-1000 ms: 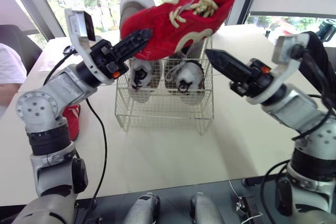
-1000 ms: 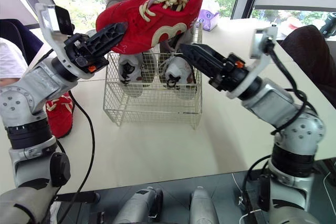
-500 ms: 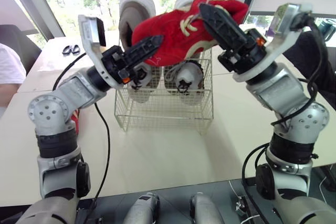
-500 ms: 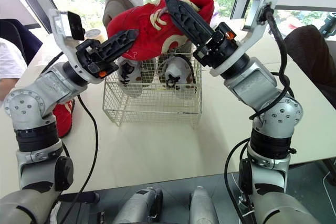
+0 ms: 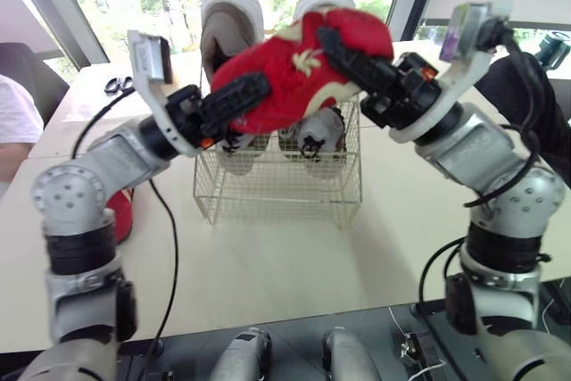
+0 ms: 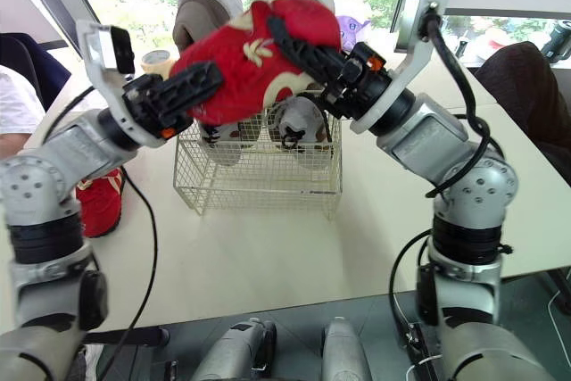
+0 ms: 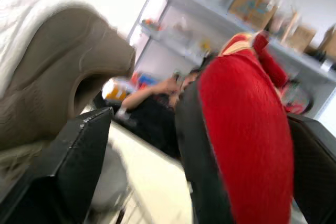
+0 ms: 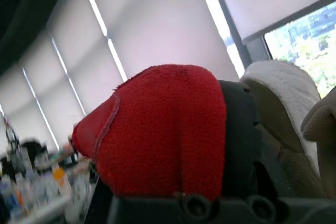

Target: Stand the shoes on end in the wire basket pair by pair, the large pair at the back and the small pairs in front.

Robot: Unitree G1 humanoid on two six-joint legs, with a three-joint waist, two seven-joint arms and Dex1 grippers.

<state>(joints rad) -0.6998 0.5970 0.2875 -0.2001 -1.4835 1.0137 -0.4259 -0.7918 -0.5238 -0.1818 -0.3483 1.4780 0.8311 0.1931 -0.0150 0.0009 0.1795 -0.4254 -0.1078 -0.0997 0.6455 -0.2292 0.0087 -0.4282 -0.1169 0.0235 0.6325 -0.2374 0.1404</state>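
**Red shoe up over the basket, both arms on it**

Red suede, high in the air: the red shoe hangs lying on its side just above the wire basket, carried between the two arms. The right gripper is clamped on the shoe's right end. The left gripper has its fingers spread wide; the suede upper lies against one finger, with a clear gap to the other.

Down in the basket, the big beige pair stands on end at the far side and a small white pair stands in front of it. The other red shoe waits on the table, left of the basket.

This looks like the second small pair going in. Next call: tip the shoe upright and lower it into the near row, clear of the wire rim and the white pair.
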